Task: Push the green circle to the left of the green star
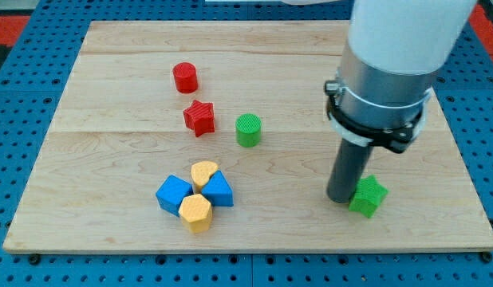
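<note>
The arm's white upper body (406, 32) is chopped off by the top edge of the frame. The green star's (369, 197) left side is partly covered by the dark rod (348, 171), and my tip itself can be plainly made out.

Green circle (248, 130) lies left (well apart) of green star (368, 196).

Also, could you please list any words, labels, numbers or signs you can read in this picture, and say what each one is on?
None: no readable text, number or sign shows anywhere.
The board is bare wood.
The green circle, green star, red blocks and the blue and yellow cluster are plain.
The arm carries no label; my tip touches the star's left.
</note>
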Available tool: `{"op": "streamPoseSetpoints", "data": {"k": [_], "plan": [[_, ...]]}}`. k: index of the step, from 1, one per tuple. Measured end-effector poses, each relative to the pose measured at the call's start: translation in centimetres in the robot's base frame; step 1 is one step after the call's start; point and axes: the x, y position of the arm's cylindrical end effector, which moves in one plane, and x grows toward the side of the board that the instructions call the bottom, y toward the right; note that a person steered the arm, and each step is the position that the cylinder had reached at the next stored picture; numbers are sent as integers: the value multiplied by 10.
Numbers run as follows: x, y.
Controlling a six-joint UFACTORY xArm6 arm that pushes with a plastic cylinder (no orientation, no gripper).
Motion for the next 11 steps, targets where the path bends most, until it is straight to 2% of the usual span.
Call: {"op": "streamPoseSetpoints", "data": {"k": [1,3,4,5,6,7,8,9,10,11], "plan": [[2,16],[-103,-43],[-148,-107],[-128,-145],[-78,-141],[-48,-134],[-39,-112],[-69,-124],[-72,-89],[-34,-39]]}}
